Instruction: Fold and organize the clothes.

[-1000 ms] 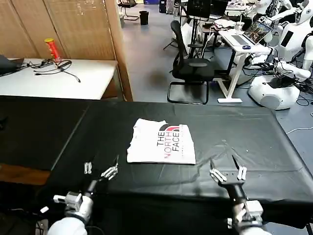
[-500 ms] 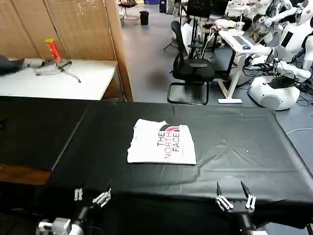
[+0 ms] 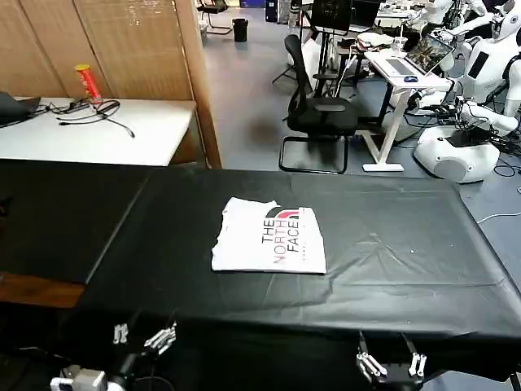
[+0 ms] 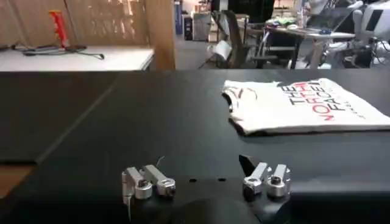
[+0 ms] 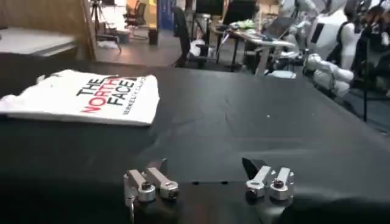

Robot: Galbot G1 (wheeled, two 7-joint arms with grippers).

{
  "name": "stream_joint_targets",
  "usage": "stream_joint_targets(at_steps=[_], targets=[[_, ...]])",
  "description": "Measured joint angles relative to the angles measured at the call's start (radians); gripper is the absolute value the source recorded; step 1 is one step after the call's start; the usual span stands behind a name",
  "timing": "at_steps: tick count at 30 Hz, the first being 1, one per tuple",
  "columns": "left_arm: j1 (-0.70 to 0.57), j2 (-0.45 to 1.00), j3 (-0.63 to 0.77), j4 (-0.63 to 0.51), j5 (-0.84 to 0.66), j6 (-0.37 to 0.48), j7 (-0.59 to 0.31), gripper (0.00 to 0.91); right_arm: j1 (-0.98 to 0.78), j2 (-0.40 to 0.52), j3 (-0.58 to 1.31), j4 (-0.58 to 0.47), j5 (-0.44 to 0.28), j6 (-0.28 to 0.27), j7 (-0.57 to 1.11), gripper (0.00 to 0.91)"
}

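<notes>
Nearest, the left gripper [image 3: 145, 336] and right gripper [image 3: 389, 364] hang at the near edge of the black table [image 3: 407, 261], fingers spread and empty, apparently parked because folding looks finished; farther off, well apart from both, the T-shirt [image 3: 269, 238] lies folded, lettering up, mid-table between them.

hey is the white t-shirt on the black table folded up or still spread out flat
Folded. The T-shirt lies as a compact rectangle on the black table, no sleeves sticking out, lettering up. The left wrist view shows layered cloth at its edge.
</notes>
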Motion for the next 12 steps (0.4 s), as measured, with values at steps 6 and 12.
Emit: stream_joint_targets(at_steps=[6,12], targets=[[-0.004,0.003,-0.016,0.009,-0.008,0.000,0.008,0.878,-0.004,-0.002,-0.002,0.004,0.002,-0.004,-0.001,0.878],[-0.005,0.006,-0.022,0.011,-0.010,0.000,0.015,0.878,-0.006,-0.003,-0.002,0.004,0.002,-0.003,-0.001,0.878]])
